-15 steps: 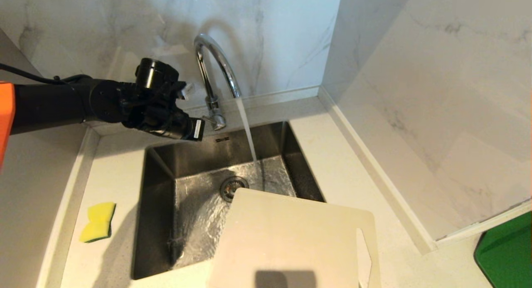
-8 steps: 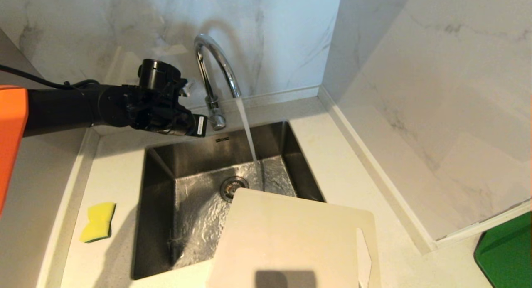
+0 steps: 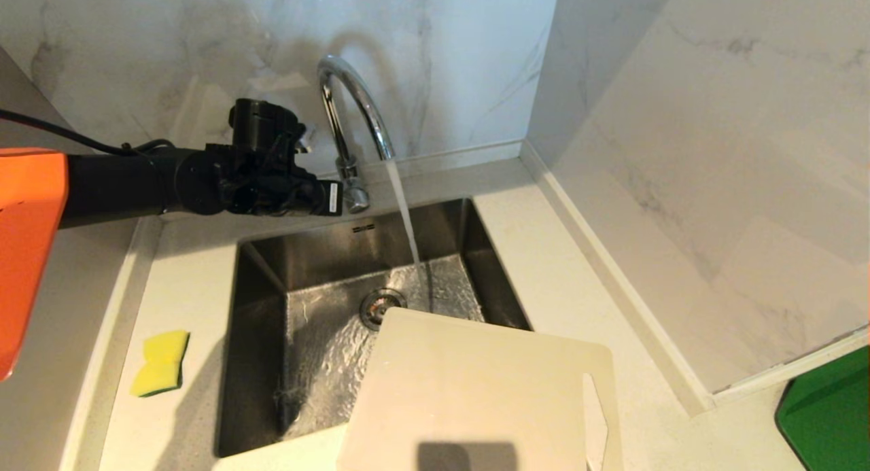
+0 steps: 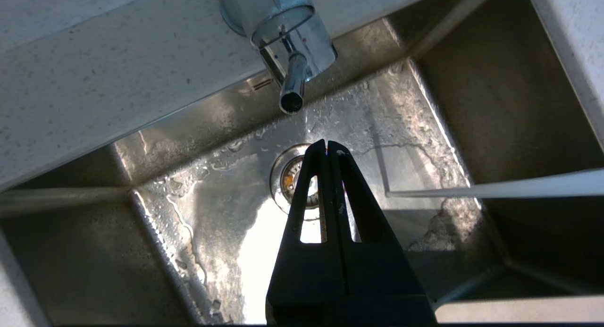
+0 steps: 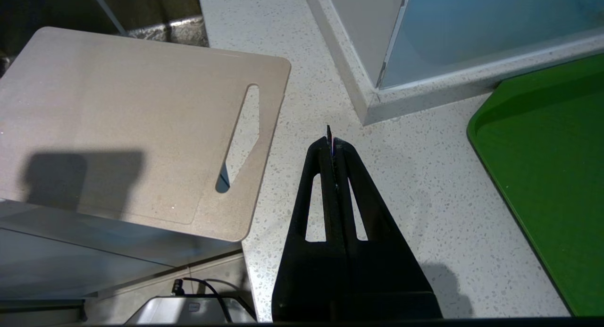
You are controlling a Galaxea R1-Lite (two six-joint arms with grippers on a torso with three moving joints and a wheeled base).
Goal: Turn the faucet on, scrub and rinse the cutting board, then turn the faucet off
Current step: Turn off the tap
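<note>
We see the faucet (image 3: 353, 117) at upper centre, running into the sink (image 3: 258, 362); the cutting board (image 3: 476, 396) lies at lower centre, unscrubbed; the left gripper (image 3: 331, 198), fingers together, has levelled beside the lever; next we judge: fetch the sponge (image 3: 160, 372); right gripper (image 5: 331, 143) closed, idle.

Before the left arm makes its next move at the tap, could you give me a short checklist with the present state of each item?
1. Water running from the faucet into the sink: ok.
2. Left gripper shut, empty, near the lever: ok.
3. Gripper touching the lever: cannot tell.
4. Cutting board under the stream: not ok; it lies over the sink's near corner, beside the stream.
5. Sponge on the counter, untouched: ok.
6. Right gripper shut, parked above the counter beside the board: ok.
</note>
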